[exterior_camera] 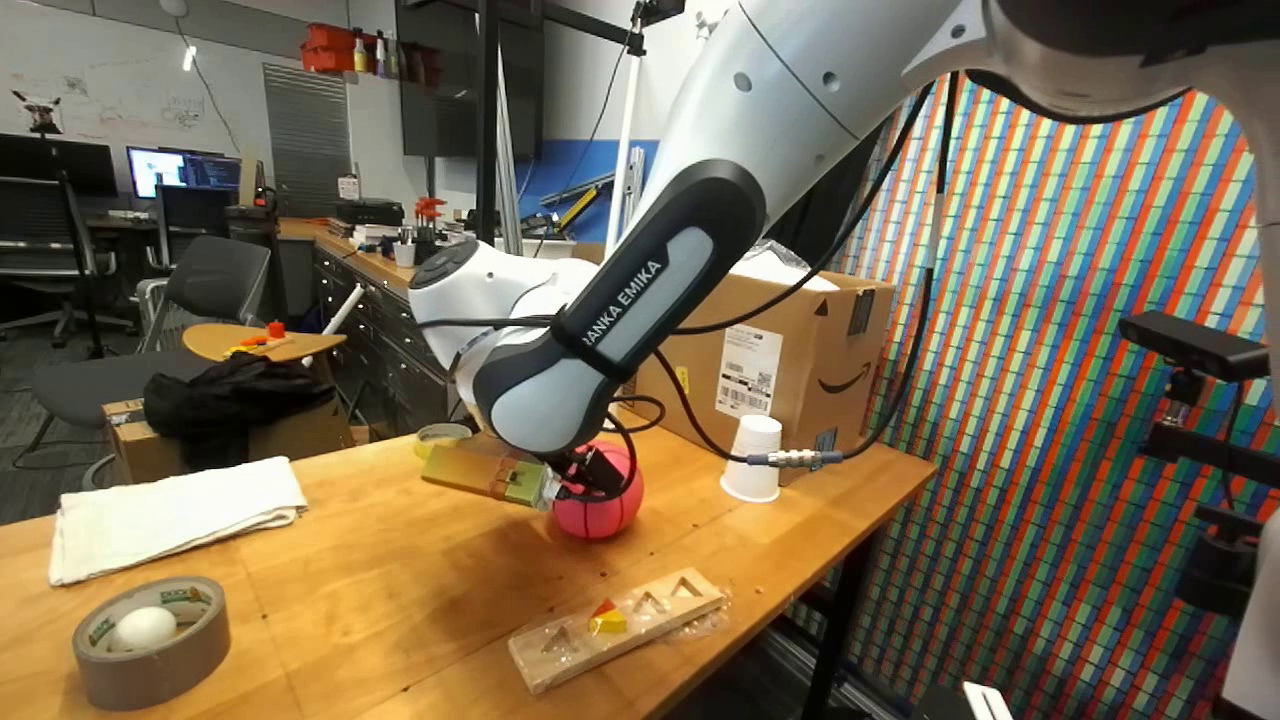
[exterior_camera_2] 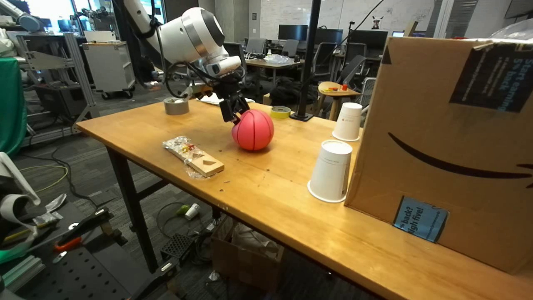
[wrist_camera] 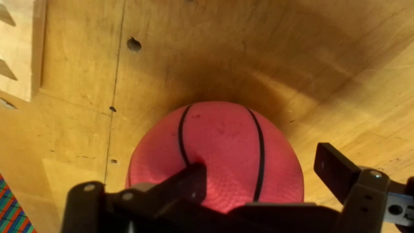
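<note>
End effector [wrist_camera: 260, 161] spread @ pink ball [exterior_camera_2: 256, 131], wht ball [exterior_camera: 146, 629] w/in tape roll [exterior_camera: 165, 674]

In an exterior view, clocked from its center, a tape roll [exterior_camera: 160, 670] rings a white ball [exterior_camera: 145, 628] at eight o'clock, a wooden block [exterior_camera: 620, 640] lies at six, an inverted cup [exterior_camera: 752, 440] between four and five, a cardboard box [exterior_camera: 800, 360] at three.
</note>
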### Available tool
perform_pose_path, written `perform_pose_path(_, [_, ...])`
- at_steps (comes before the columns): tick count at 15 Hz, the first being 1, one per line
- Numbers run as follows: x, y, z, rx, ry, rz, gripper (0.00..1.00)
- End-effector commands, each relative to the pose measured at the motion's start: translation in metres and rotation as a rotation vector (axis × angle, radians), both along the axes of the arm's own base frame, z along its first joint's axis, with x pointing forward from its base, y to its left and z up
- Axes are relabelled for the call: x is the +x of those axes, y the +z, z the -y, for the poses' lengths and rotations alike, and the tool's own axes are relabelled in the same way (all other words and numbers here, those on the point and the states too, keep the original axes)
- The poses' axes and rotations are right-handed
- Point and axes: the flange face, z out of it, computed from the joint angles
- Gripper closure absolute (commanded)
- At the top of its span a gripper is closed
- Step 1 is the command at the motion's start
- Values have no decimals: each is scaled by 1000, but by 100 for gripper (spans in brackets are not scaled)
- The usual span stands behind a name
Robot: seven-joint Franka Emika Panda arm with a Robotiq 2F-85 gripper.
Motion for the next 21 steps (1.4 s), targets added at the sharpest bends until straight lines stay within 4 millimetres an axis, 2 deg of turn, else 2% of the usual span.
perform_pose_path(1, [29,-13,14,10,92,11,0])
perform_pose_path(4, [65,-1,26,-42,177,43,0])
perform_pose_path(7, [109,39,31,-129,257,150,0])
perform_pose_path(10, [131,66,30,-199,332,246,0])
perform_pose_path(12, [118,76,6,-229,431,290,0])
perform_pose_path(13, [103,74,-11,-220,489,298,0])
perform_pose_path(18, [23,20,-104,-84,605,160,0])
perform_pose_path(21, [-15,0,-139,-61,598,93,0])
